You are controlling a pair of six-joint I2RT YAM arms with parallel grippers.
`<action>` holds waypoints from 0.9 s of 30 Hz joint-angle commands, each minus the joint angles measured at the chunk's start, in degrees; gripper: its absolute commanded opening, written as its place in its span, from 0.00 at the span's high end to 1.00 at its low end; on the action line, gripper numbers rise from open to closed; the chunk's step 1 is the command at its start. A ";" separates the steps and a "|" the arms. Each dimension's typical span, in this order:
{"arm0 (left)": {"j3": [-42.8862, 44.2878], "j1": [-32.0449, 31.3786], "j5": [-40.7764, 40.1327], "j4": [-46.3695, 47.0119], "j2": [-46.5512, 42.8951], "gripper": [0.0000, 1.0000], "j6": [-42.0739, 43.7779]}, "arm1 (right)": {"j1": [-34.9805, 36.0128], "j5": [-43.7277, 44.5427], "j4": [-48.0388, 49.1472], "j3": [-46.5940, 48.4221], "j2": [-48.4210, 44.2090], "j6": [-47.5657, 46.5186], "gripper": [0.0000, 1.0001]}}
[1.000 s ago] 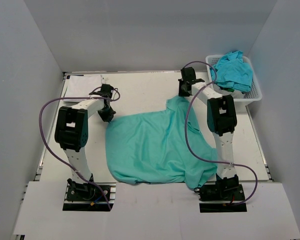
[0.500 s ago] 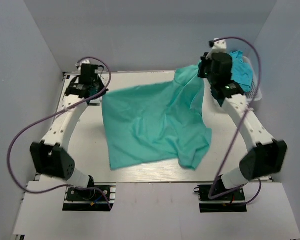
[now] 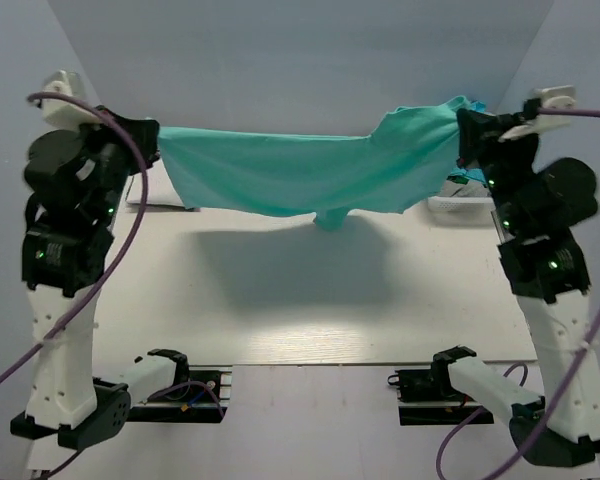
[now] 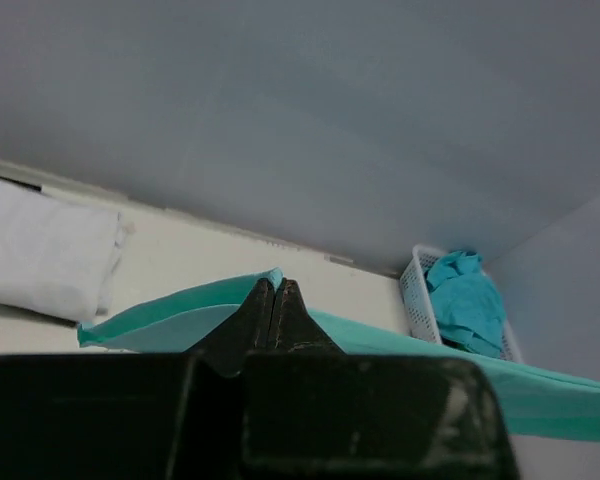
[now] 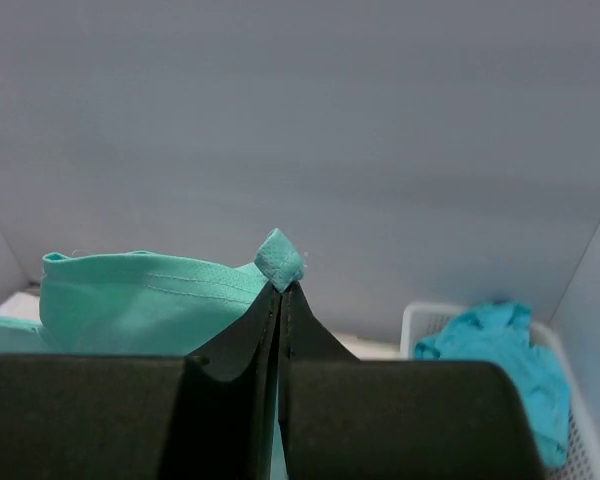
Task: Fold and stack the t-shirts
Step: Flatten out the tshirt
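A teal t-shirt (image 3: 300, 170) hangs stretched in the air between my two raised arms, sagging in the middle above the table. My left gripper (image 3: 152, 137) is shut on its left edge; the pinched cloth (image 4: 195, 312) shows in the left wrist view around the closed gripper (image 4: 274, 287). My right gripper (image 3: 464, 128) is shut on its right corner; a small fold of cloth (image 5: 279, 256) pokes out above the closed gripper (image 5: 281, 288). A folded white t-shirt (image 4: 42, 250) lies at the table's back left. More teal shirts (image 4: 467, 300) fill the basket.
A white lattice basket (image 4: 417, 296) stands at the back right corner, mostly hidden behind the right arm in the top view. Grey walls enclose the table (image 3: 310, 300) on three sides. Purple cables loop beside both arms.
Both arms have risen high and spread apart, lifting the teal t-shirt fully off the table and pulling it taut between them.
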 commanded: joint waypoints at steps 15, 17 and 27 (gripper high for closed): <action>23.70 0.50 3.68 -5.22 -7.01 1.00 5.08 | 0.06 -4.96 -6.70 23.99 -9.23 -8.95 1.00; 21.08 0.50 4.20 -4.61 -7.01 1.00 5.07 | -0.03 -2.58 -6.08 22.94 -8.88 -9.48 1.00; -3.35 0.50 1.93 2.59 -2.63 1.00 0.59 | -0.29 10.34 7.09 1.59 1.04 -10.18 1.00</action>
